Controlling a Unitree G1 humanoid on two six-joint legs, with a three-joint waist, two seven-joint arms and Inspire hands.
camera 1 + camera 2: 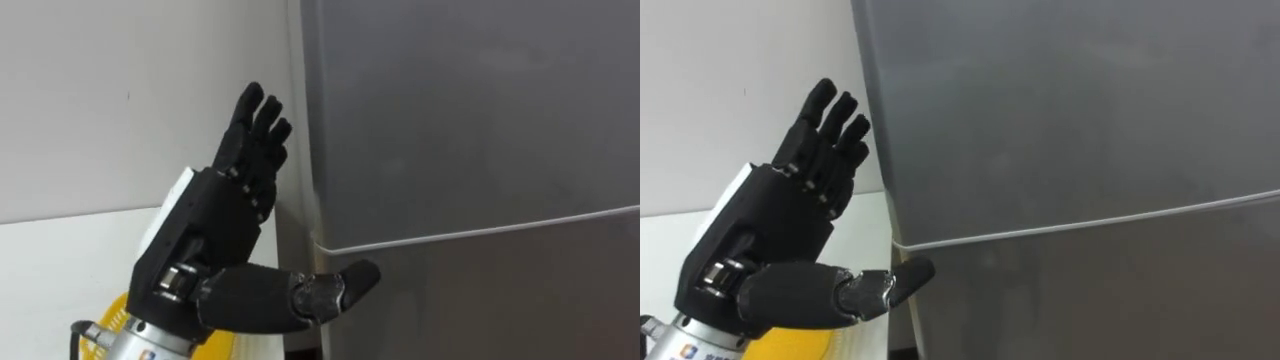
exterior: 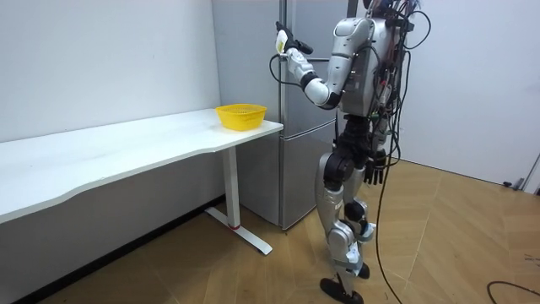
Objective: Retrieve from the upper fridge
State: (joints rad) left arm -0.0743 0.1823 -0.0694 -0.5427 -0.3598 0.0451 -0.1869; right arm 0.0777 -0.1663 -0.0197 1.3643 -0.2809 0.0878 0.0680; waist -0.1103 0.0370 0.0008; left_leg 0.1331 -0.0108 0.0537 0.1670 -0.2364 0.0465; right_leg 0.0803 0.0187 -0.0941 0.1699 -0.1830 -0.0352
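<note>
Fridge (image 2: 291,127), grey, stands at the end of a white table (image 2: 126,143), against the wall (image 1: 120,100). Robot is upright on the wooden floor facing it, close in. Upper door (image 1: 470,110) is shut and flush. A thin pale seam (image 1: 480,232) separates it from the lower door (image 1: 500,300), also shut.

Left hand (image 1: 215,235) is raised at the left edge of the upper door, thumb side of the hand toward the camera. Its fingers (image 1: 262,115) are straight, pointing up and slightly fanned, just beside the door edge and holding nothing. The thumb (image 1: 345,283) sticks out sideways across the fridge front just under the seam; whether it touches the metal cannot be told.

Right hand (image 2: 375,169) hangs low by the hip in the room view; it is open.

Yellow basket (image 2: 240,116) sits on the table corner nearest the fridge, below the raised arm
</note>
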